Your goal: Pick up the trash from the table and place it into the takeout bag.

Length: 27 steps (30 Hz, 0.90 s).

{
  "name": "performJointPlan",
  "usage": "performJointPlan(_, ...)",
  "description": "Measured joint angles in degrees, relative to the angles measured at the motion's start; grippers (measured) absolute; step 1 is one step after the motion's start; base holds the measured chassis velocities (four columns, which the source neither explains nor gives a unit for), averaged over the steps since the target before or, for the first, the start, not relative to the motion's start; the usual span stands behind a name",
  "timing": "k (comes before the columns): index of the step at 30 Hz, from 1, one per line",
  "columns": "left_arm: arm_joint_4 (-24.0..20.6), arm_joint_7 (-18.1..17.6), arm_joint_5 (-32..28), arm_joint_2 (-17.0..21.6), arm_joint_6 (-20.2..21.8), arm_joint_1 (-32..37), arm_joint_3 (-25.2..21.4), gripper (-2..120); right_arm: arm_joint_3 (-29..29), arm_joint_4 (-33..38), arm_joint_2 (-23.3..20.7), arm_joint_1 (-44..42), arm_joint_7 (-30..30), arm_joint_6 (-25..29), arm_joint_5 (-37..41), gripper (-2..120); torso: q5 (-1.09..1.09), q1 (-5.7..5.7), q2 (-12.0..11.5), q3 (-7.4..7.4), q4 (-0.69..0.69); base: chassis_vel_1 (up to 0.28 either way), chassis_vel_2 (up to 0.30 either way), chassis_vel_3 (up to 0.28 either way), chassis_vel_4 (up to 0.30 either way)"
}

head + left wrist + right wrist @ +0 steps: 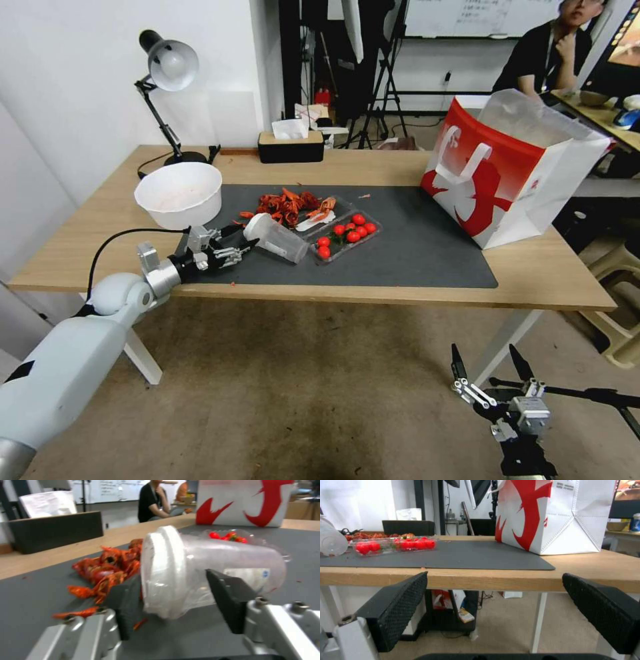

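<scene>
A clear lidded plastic cup (277, 239) lies on its side on the table's dark grey mat (413, 247). My left gripper (239, 250) is open at its white lid end. In the left wrist view the fingers (230, 597) stand on either side of the cup (200, 565), with the left gripper (170, 580) straddling the lid. Red shellfish leftovers (288, 203) and a clear tray of red tomatoes (347, 235) lie just behind the cup. A pale bowl (179, 193) sits at the mat's left end. The red and white takeout bag (507, 170) stands open at the right. My right gripper (490, 367) is open just in front of the table's front edge.
A desk lamp (170, 67) and a black tissue box (291, 143) stand along the table's back edge. A stool (620, 280) is at the right end. In the right wrist view the right gripper (495, 575) faces the table's front edge (486, 580) and the bag (553, 517).
</scene>
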Motion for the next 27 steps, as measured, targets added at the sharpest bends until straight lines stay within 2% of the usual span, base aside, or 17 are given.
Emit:
performJointPlan(1,0.00,0.00,0.00,0.00,0.00,0.00,0.00,50,0.00,0.00,0.00,0.00,0.00,0.00,0.00,100,0.00,0.00,0.00,0.00,0.00,0.000,0.000,0.000,0.000)
performJointPlan(3,0.46,1.91,-0.32,-0.16,-0.19,-0.42,0.13,40,0.08,-0.16,0.00,-0.11,0.03,0.23,0.00,100,0.01,0.00,0.00,0.00,0.01,0.000,0.000,0.000,0.000)
performJointPlan(5,0.53,2.17,-0.39,-0.20,-0.22,-0.49,0.16,36,0.09,-0.20,0.00,-0.14,0.03,0.27,0.00,100,0.01,0.00,0.00,0.00,0.01,0.000,0.000,0.000,0.000)
performJointPlan(7,0.76,2.59,-0.57,-0.33,-0.48,-0.63,0.26,24,0.12,-0.28,0.00,-0.17,0.05,0.37,0.00,100,0.01,0.00,0.00,-0.01,0.00,0.000,0.000,0.000,0.000)
performJointPlan(10,0.84,2.65,-0.67,-0.40,-0.65,-0.68,0.28,18,0.12,-0.31,0.00,-0.17,0.05,0.40,0.00,100,0.00,0.00,0.00,0.00,0.01,0.000,0.000,0.000,0.000)
performJointPlan(27,1.12,2.26,-2.31,-0.16,-1.35,-0.74,0.02,16,0.11,-0.17,0.03,0.10,0.08,0.10,-0.01,100,0.01,0.00,0.00,0.00,0.01,0.000,0.000,0.000,0.000)
